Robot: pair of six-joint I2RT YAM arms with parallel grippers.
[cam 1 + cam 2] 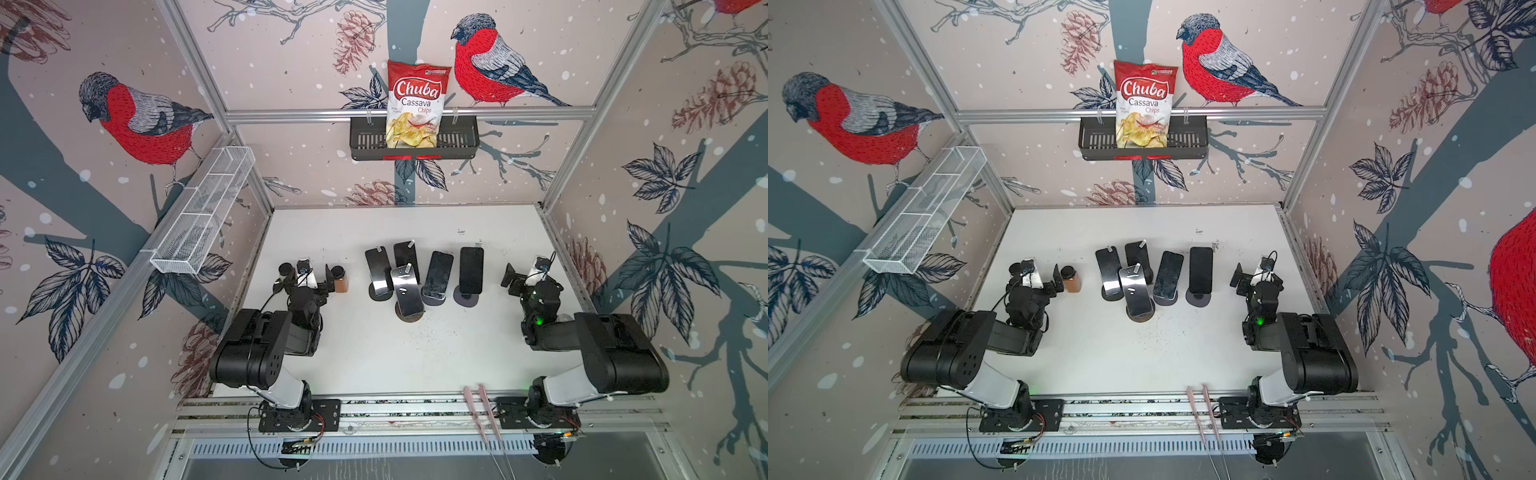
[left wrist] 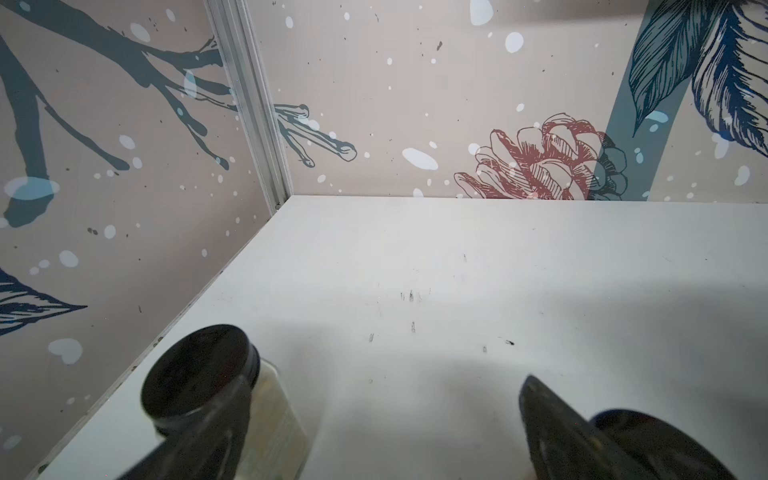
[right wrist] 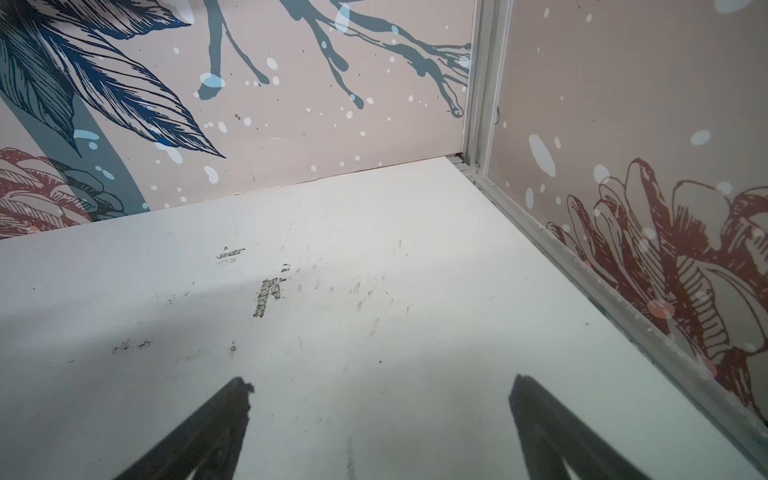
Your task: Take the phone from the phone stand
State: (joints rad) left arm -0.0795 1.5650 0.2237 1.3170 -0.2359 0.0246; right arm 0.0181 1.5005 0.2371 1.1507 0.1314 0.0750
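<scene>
Several phone stands [image 1: 466, 298] cluster at mid-table in both top views. Dark phones [image 1: 471, 270] [image 1: 1200, 270] lean upright on the two right-hand stands, the second phone [image 1: 437, 275] tilted. A silver-faced stand [image 1: 407, 293] is nearest the front. My left gripper [image 1: 308, 277] [image 2: 382, 399] hovers open left of the cluster with bare table between its fingers. My right gripper [image 1: 525, 276] [image 3: 380, 380] is open right of the cluster, also over bare table. No phone or stand shows in either wrist view.
A brown-filled jar [image 1: 340, 281] stands just outside one left finger, and a black-lidded jar [image 2: 199, 370] outside the other. A chip bag [image 1: 417, 104] sits in a black wall basket [image 1: 365, 143]. A white wire shelf [image 1: 203, 212] hangs on the left wall. Pink sticks [image 1: 484, 411] lie across the front rail.
</scene>
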